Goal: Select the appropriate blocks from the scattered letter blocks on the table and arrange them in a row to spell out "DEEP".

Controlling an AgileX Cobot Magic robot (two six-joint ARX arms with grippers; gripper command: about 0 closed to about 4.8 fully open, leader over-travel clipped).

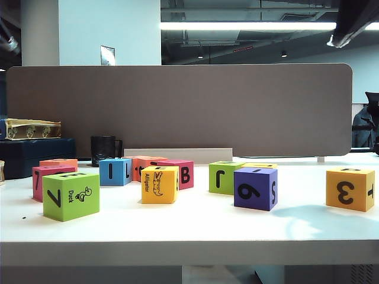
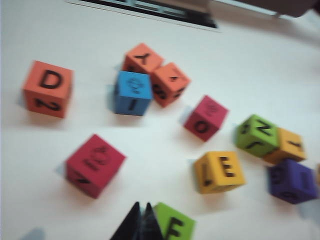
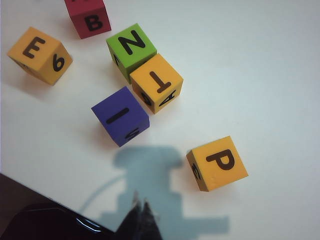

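Scattered letter blocks on the white table point(image 1: 195, 228), none yet in a row. The four needed for "DEEP" lie well apart. Taking the yellow block with E on top point(image 2: 220, 171) (its Alligator face shows in the exterior view) as landmark: the orange D block point(image 2: 48, 88) sits far off across the pink and blue cubes; the lime green block point(image 1: 71, 195), with N and Duck on its faces, lies nearer the table's front edge on the D side; the yellow-orange P block point(image 3: 217, 162), showing 3 in the exterior view, stands alone on the opposite side, beyond the purple block point(image 3: 121, 115). All selecting and aligning appears still to be done.

The left gripper point(image 2: 141, 222) hangs above the lime green block with its fingertips together, holding nothing. The right gripper point(image 3: 140, 216) hangs near the P block, likewise closed and empty.

The left wrist view is blurred, so small face markings are unreadable. The lime green block is cut off there by the frame edge. Only the right arm is clearly visible in the exterior view.
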